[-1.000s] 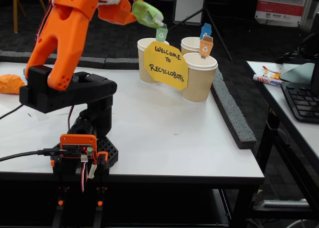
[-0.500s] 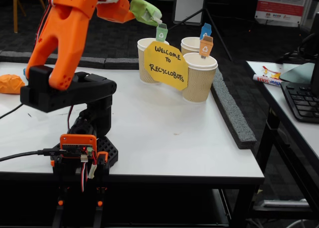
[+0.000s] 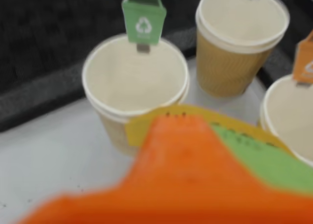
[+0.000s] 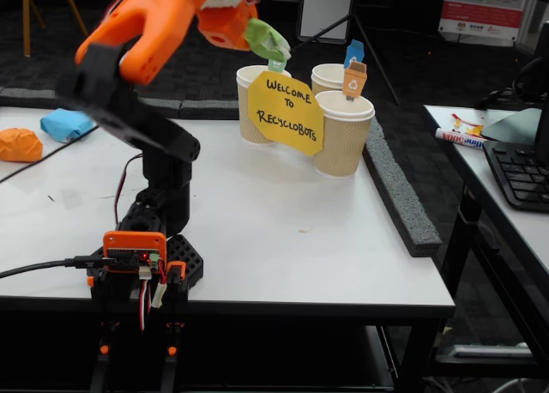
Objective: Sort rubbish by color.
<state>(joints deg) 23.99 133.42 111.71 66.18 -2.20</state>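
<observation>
White smooth table point(image 4: 283, 204) bears ribbed paper cups point(image 4: 343, 136); orange plastic fingers point(image 4: 268, 43) pinch crumpled green wad point(image 4: 266, 39).

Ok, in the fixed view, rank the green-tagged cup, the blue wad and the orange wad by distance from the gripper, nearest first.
1. Green-tagged cup: just below the gripper, which holds the green wad.
2. Blue wad: far left on the table.
3. Orange wad: at the left edge, beyond the blue one.

Orange arm point(image 4: 150, 20), black base point(image 4: 163, 196), red-black wires point(image 4: 147, 300)
</observation>
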